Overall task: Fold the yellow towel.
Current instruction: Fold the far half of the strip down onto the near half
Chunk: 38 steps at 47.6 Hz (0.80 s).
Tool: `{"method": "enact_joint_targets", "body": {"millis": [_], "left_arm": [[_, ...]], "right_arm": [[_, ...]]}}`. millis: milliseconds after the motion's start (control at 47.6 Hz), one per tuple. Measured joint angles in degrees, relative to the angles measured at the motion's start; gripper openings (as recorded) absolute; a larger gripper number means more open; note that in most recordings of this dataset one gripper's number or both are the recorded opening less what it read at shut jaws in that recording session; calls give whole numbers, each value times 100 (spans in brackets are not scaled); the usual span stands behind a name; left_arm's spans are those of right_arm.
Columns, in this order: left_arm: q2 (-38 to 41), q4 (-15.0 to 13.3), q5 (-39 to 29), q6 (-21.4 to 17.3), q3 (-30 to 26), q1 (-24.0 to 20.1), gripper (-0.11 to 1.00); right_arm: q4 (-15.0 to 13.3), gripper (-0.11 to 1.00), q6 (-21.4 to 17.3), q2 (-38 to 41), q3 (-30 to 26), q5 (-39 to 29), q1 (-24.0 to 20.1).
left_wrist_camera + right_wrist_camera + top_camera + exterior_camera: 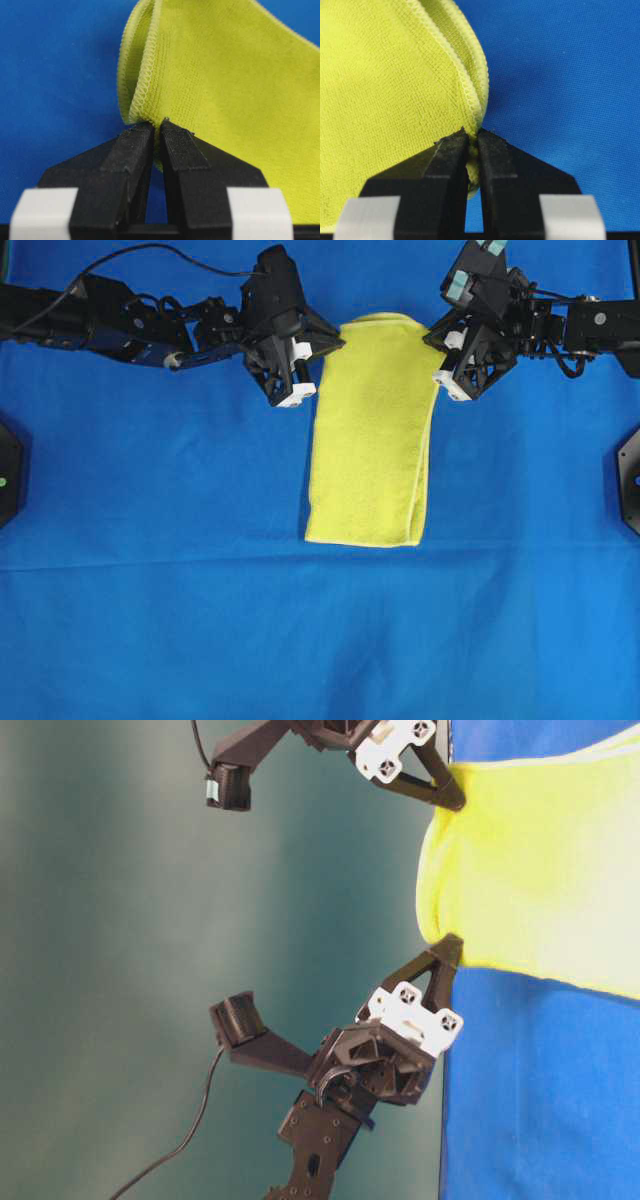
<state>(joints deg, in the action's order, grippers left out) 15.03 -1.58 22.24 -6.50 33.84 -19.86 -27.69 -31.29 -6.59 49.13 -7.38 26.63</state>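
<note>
No legible text, labels, brand marks, numbers or signs appear in any view.

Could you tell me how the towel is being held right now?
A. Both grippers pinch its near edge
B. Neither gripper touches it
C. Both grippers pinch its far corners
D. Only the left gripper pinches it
C: the left gripper and right gripper are each shut on a hemmed corner at the far end of the towel.
</note>
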Motion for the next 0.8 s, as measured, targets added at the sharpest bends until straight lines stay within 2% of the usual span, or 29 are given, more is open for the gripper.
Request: {"method": "enact_joint_targets", "body": {"millis": [147, 252, 441, 609, 799], "left_arm": [[-193, 0, 0, 18, 246, 229, 4], [-360, 0, 0, 44, 492, 431, 4], [-510, 0, 0, 62, 844, 1160, 4], [-448, 0, 9, 70, 914, 1863, 4], [-193, 0, 9, 158, 932, 2329, 4]], "right_arm": [[62, 5, -35, -149, 70, 0, -308], [149, 5, -193, -272, 123, -26, -686], [220, 5, -659, -343, 255, -176, -1591], [220, 5, -1072, -325, 272, -237, -2347], [220, 5, -1310, -167, 255, -229, -2821]]}}
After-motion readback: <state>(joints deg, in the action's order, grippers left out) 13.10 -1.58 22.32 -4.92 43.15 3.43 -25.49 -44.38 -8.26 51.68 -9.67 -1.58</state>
